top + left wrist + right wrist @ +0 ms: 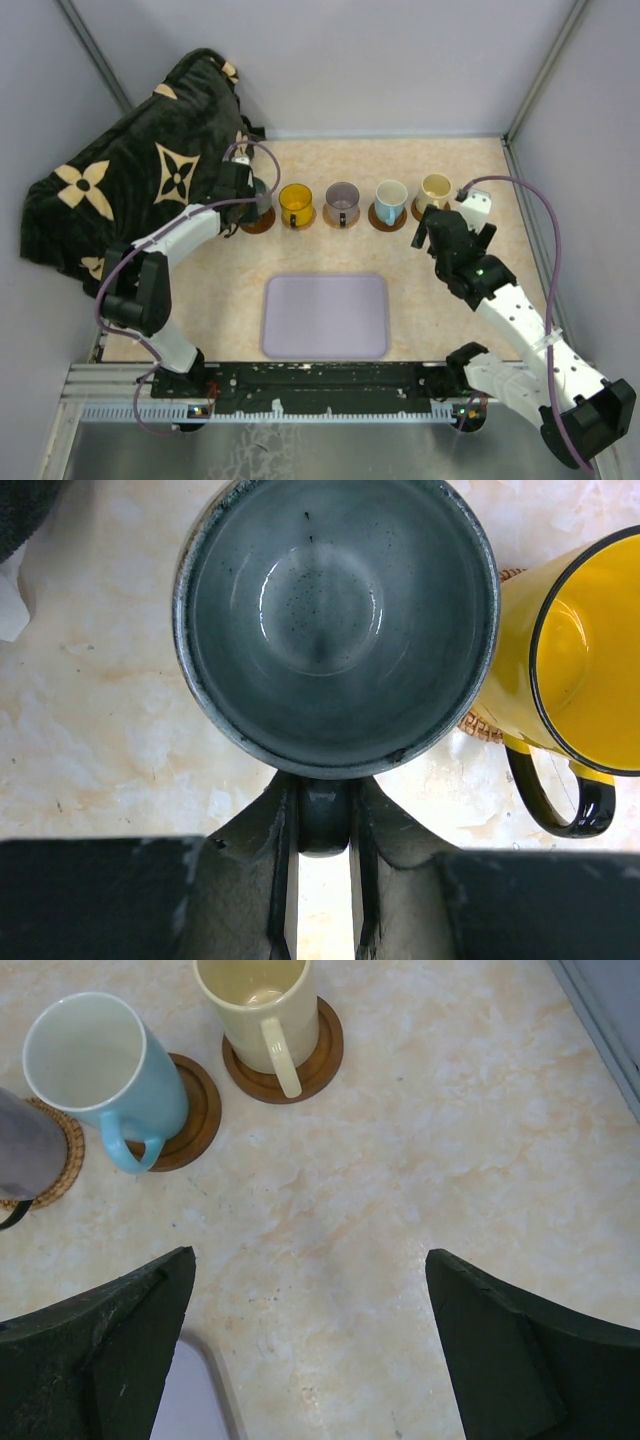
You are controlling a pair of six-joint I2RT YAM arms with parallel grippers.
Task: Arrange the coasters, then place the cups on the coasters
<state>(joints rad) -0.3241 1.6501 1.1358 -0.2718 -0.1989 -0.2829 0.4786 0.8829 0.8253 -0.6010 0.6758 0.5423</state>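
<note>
At row's left end: left gripper pinched narrowly on handle of grey-green cup. Right gripper spread wide, holding nothing, over table, near cream cup on coaster.

A yellow cup, blue cup, cream cup, lavender tray, black tan-flowered blanket.

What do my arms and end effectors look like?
Both are white shells with black joints: left arm, right arm. A mauve cable loops along each. The left end effector and right end effector have dark matte wedge fingers. A green light marks the right wrist.
</note>
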